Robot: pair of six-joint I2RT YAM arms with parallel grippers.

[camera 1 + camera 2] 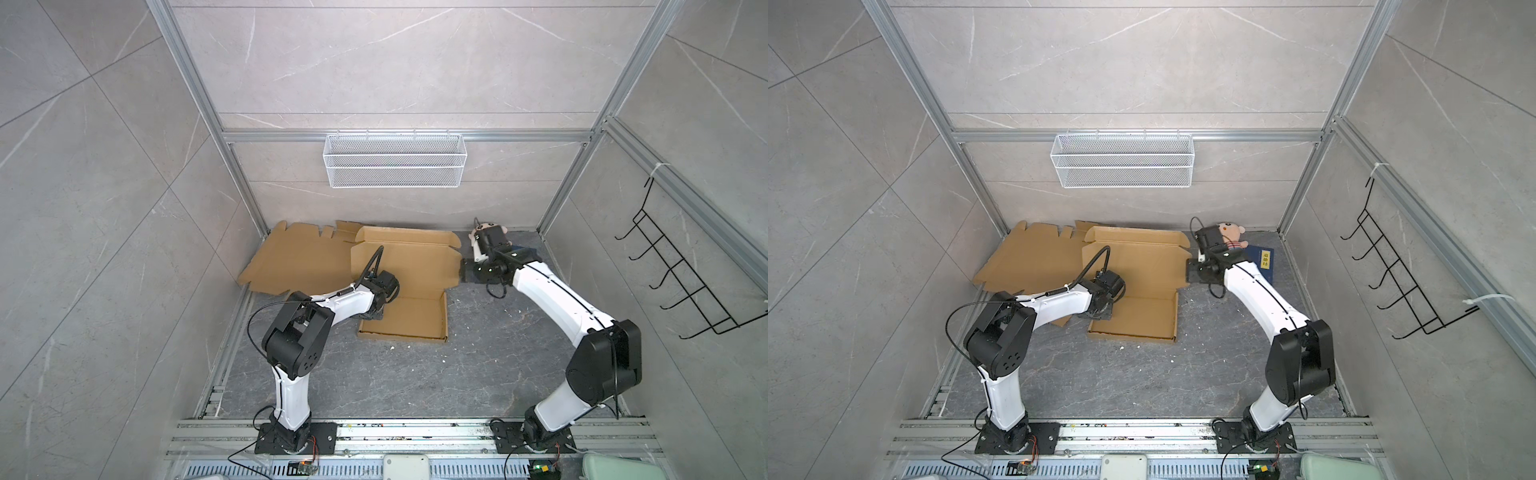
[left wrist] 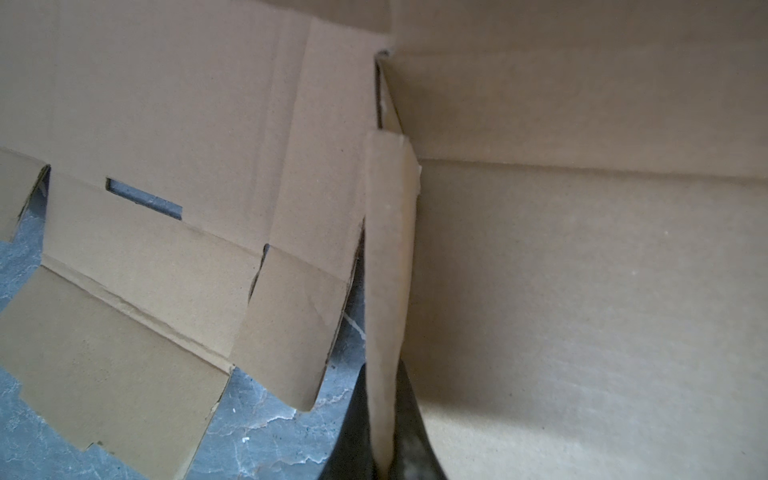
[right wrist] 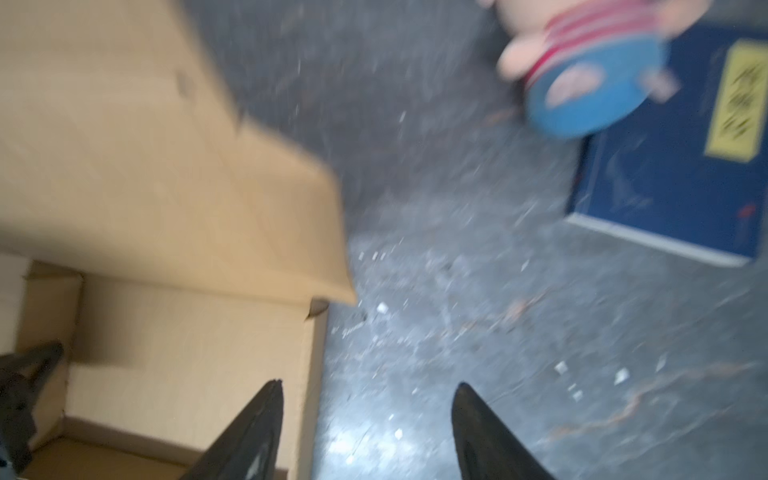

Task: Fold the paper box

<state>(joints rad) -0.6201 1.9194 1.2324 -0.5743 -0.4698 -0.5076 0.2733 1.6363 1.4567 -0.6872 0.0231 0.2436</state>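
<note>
The brown paper box [image 1: 415, 320] lies on the floor as a shallow tray, and its lid [image 1: 407, 259] is tilted up at the back. My left gripper [image 1: 371, 322] sits at the tray's left side. In the left wrist view it [image 2: 382, 370] is shut on the box's upright left wall [image 2: 386, 257]. My right gripper [image 1: 468, 272] is at the lid's right edge. In the right wrist view it [image 3: 368, 388] is open and hovers well above the floor, with nothing between its fingers.
A second flat cardboard sheet [image 1: 299, 262] lies at the back left, partly under the box. A plush toy [image 1: 1231, 235] and a blue book [image 1: 1264, 262] sit behind my right arm. A white wire basket [image 1: 395, 160] hangs on the back wall and a black hook rack [image 1: 685, 274] on the right wall.
</note>
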